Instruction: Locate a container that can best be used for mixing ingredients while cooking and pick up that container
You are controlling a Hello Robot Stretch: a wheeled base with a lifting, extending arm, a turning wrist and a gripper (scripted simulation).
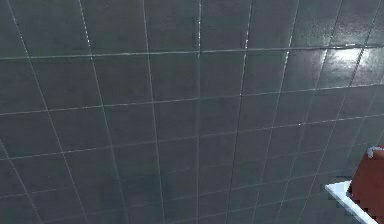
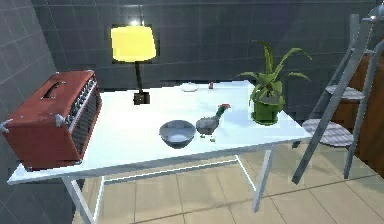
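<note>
Looking to the side where I reach, I find nearest me a floor of tan tiles [image 2: 180, 200] and the front edge of a white table [image 2: 130, 155] on thin white legs. At the arm side view's left, near that edge, a red radio-like case [image 2: 50, 118] with a grey grille on its end stands on the tabletop. A corner of it also shows at the bottom right of the forward view, on a corner of the table. Farther in, about the middle of the tabletop, sits the task's thing, a small grey-blue bowl [image 2: 177, 132], upright and well apart from the red case. Just beside it, toward the view's right, stands a small grey figure [image 2: 208, 123] with a red top, shaped somewhat like a rooster; whether it touches the bowl I cannot tell. Beyond that, near the table's right end, a leafy plant [image 2: 268, 78] grows from a green pot. Toward the back edge stands a lamp [image 2: 133, 45] with a glowing yellow shade on a dark stem and base, and to its right lies a small white dish [image 2: 190, 88]. Off the table's right end leans a grey stepladder [image 2: 340, 95]. Behind everything rises a wall of dark grey tiles [image 2: 210, 35]. How my fingers stand, and whether they carry anything, I cannot tell.
</note>
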